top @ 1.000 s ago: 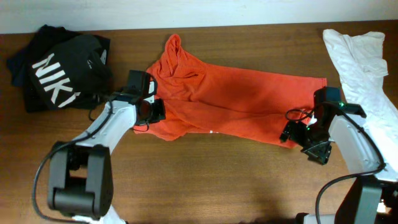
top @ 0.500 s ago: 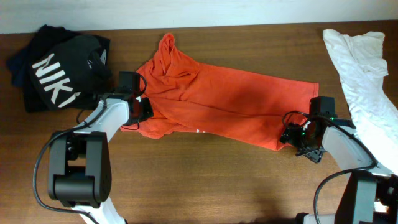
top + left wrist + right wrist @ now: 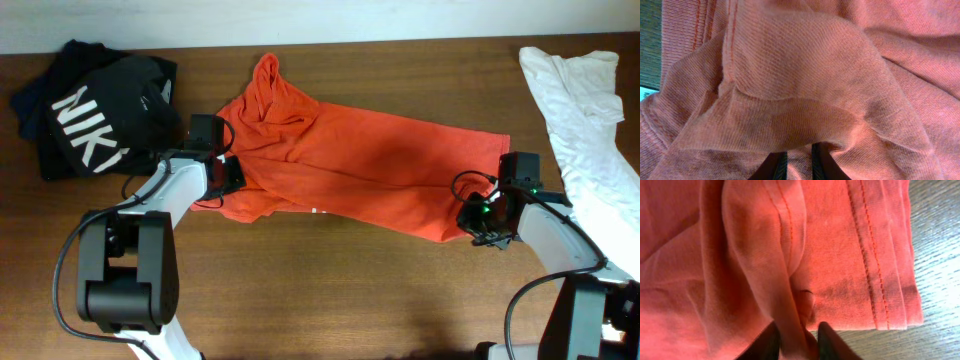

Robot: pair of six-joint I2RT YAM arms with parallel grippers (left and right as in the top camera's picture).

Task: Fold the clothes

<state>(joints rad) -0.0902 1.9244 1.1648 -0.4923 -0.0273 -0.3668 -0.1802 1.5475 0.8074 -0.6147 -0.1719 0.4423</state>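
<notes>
While a black shirt point(image 3: 95, 115) with large white letters is lying crumpled at the far-left back of the table point(image 3: 330, 300), the left gripper point(image 3: 228, 176) is sitting just to its right, at the left end of the T-shirt point(image 3: 370, 170). Its wrist view is filling almost wholly with orange-red knit. There the jaws are easing apart around a raised fold of that cloth, so the left gripper point(image 3: 799, 167) is not clamping the T-shirt. A sliver of table is showing at that view's left edge.

The T-shirt is lying across the middle of the table, stretching between the two grippers and slanting from the back left toward the front right. One bunched part is pointing up toward the back edge, and soft creases are running along the cloth's length. A small white mark is peeking out at its near edge.

At the T-shirt's right end, the right gripper point(image 3: 480, 222) is pressing down on the near corner. In its wrist view the jaws are still closing on a narrow upright ridge of the fabric, so the right gripper point(image 3: 797, 342) is not yet clamping the T-shirt. The double-stitched edge is lying flat just right of that ridge, and bare wood is showing beyond it.

Farther right, a white cloth point(image 3: 580, 100) is draping along the table's right side, well apart from the T-shirt.
</notes>
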